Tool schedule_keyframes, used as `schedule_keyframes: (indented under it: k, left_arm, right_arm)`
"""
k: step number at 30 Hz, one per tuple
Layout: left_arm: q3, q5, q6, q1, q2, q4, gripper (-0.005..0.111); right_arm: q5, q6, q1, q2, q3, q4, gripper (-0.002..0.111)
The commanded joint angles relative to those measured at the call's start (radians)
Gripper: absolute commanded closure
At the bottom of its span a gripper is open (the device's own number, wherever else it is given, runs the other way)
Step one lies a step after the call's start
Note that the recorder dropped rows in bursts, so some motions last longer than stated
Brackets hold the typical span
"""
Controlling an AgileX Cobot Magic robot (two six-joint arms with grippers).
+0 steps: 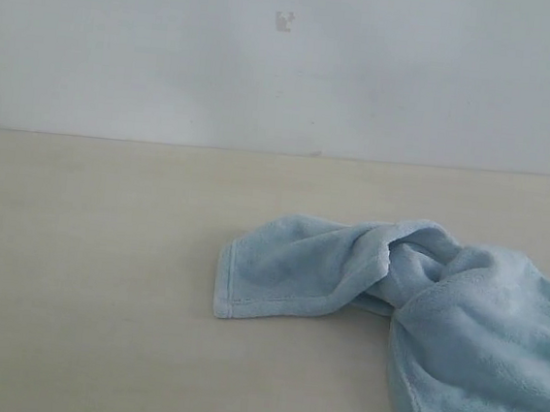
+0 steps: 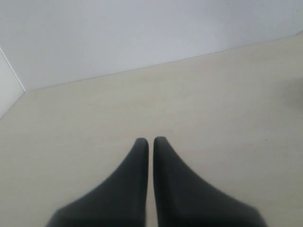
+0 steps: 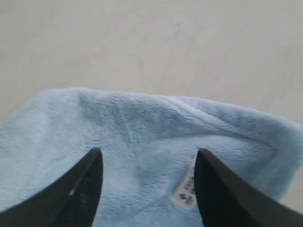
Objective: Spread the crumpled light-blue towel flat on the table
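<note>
Location: crumpled towel (image 1: 459,321) at 4 o'clock on the tabletop (image 1: 83,275), twisted mid-length, with one hemmed corner pointing to 9 o'clock.
Left side: left fingers (image 2: 137,179) pressed together over bare tabletop, holding nothing.
Right side: right fingers (image 3: 80,194) spread over the towel edge beside the white tag (image 3: 185,191); contact not discernible.
Procedure: pinch the hem near the tag, single layer only; lift low and draw outward to release the twist.

Cream-beige, matte tabletop (image 1: 83,275), meeting a pale wall (image 1: 172,60) at the far edge. Lying directly on it, well apart from the wall: a crumpled, twisted light-blue towel (image 1: 477,333).
</note>
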Motion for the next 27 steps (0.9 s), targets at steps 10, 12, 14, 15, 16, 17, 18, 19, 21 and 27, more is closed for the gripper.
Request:
schedule_keyframes:
  k: [10,12,14,15,16,17,18,19,21,27]
  left_arm:
    - [0.004,-0.004,0.006,-0.004,-0.003,0.003,0.103]
    - [0.004,-0.004,0.006,-0.004,-0.003,0.003,0.103]
    - [0.004,-0.004,0.006,-0.004,-0.003,0.003,0.103]
    - [0.004,-0.004,0.006,-0.004,-0.003,0.003,0.103]
    - [0.004,-0.004,0.006,-0.004,-0.003,0.003,0.103]
    - [0.004,-0.004,0.006,-0.004,-0.003,0.003,0.103]
    - [0.004,-0.004,0.006,-0.004,-0.003,0.003,0.103]
    - [0.004,-0.004,0.006,-0.004,-0.003,0.003,0.103]
    - [0.004,-0.004,0.006,-0.004,-0.003,0.003,0.103]
    - [0.004,-0.004,0.006,-0.004,-0.003,0.003,0.103]
  right_arm:
    - [-0.142,-0.454,0.502,-0.093,0.0,0.074,0.053]
    - [-0.109,-0.485,0.583,-0.093,0.0,0.074,0.053]
    - [-0.066,-0.523,0.664,-0.093,0.0,0.065,0.053]
    - [-0.053,-0.542,0.698,-0.091,0.0,0.055,0.053]
    - [-0.035,-0.55,0.722,-0.083,0.0,0.048,0.053]
    - [-0.023,-0.546,0.733,-0.071,0.0,0.046,0.053]
    - [-0.01,-0.527,0.738,-0.057,0.0,0.046,0.053]
    - [0.004,-0.49,0.738,-0.037,0.0,0.046,0.053]
    - [0.026,-0.389,0.738,0.019,0.0,0.027,0.053]
    - [0.056,-0.302,0.738,0.216,-0.005,-0.032,0.053]
